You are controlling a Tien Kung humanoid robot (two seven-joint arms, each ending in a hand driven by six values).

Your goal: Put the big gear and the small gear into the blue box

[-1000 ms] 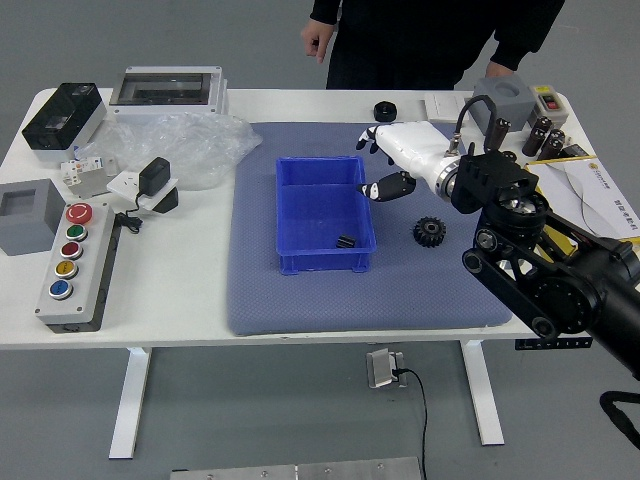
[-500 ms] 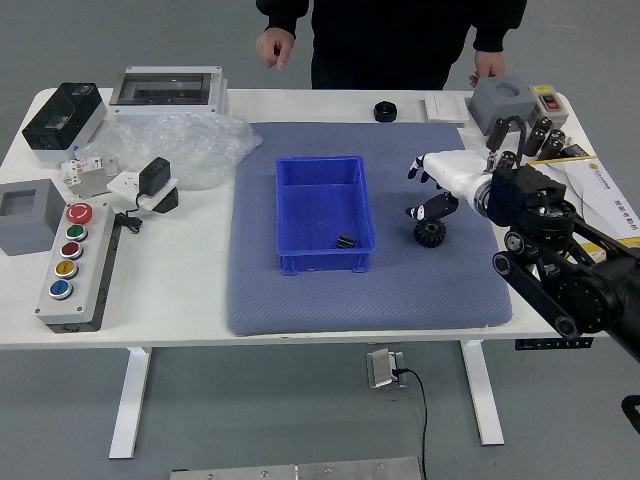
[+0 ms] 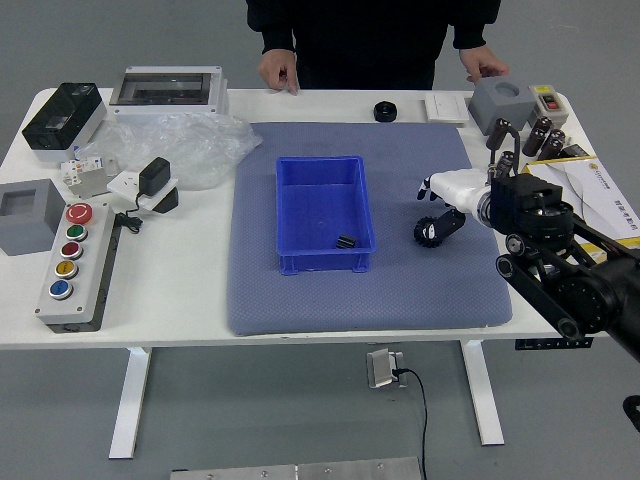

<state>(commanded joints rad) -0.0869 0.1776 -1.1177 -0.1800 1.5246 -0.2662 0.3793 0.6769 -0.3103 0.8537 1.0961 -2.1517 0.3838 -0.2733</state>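
Small gear [image 3: 346, 241] is in the blue box [image 3: 318, 263], mid-frame. You're on the big gear [image 3: 428, 233]; right hand [image 3: 464, 194] unclenched over it. Next: grip, lift, carry to box.

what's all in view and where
box: 1, blue, on mat
small gear: 1, black, in box
big gear: 1, black, on mat
mat: 1, greyish, table centre
table: 1, white, centre
disc: 1, black, far edge
button panel: 1, grey, left
plastic: 1, clear, far left
bins: 2, grey, left and right
sheet: 1, white, right
other devices: several, mixed, table sides
right hand: 1, black and white, at big gear
person: 1, black clothing, hands by far edge
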